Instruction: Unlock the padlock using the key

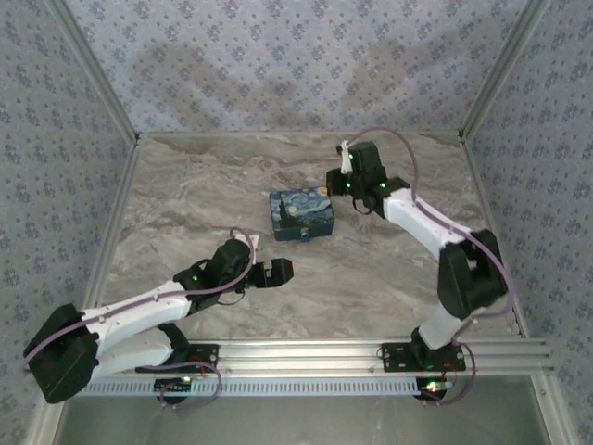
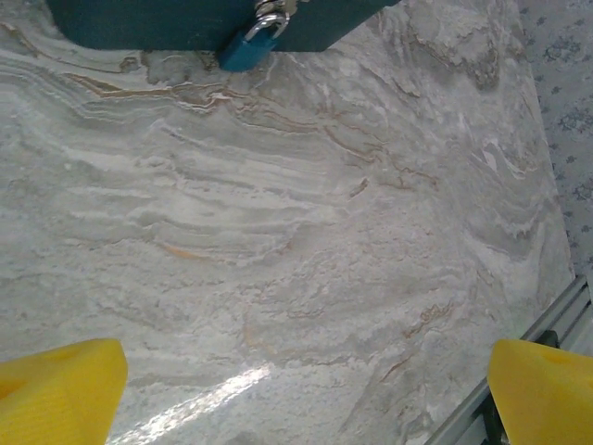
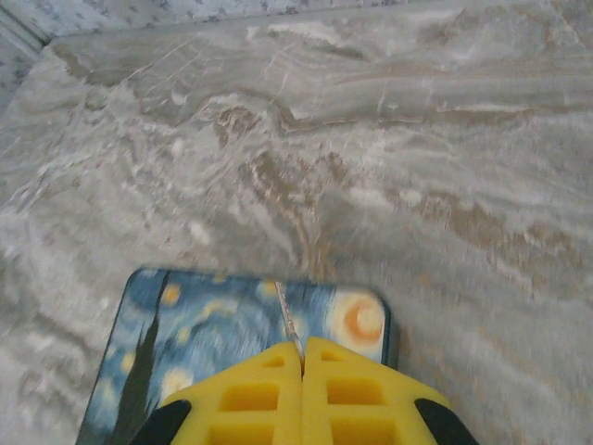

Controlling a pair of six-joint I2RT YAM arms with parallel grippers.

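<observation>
The tiny blue padlock (image 2: pixel 246 50) hangs by its silvery shackle on the front of the painted box (image 1: pixel 301 214), seen at the top edge of the left wrist view. My left gripper (image 2: pixel 306 389) is open, its yellow fingers (image 2: pixel 60 394) wide apart over bare table, a little short of the padlock. In the top view the left gripper (image 1: pixel 278 272) sits in front of the box. My right gripper (image 3: pixel 303 357) is shut on the key (image 3: pixel 291 323), whose thin silvery blade sticks out over the box lid (image 3: pixel 232 324). The right gripper (image 1: pixel 337 184) hovers by the box's right rear corner.
The marbled table (image 1: pixel 185 213) is walled by patterned panels on three sides. An aluminium rail (image 1: pixel 371 357) runs along the near edge and shows at the lower right of the left wrist view as rail (image 2: pixel 519 380).
</observation>
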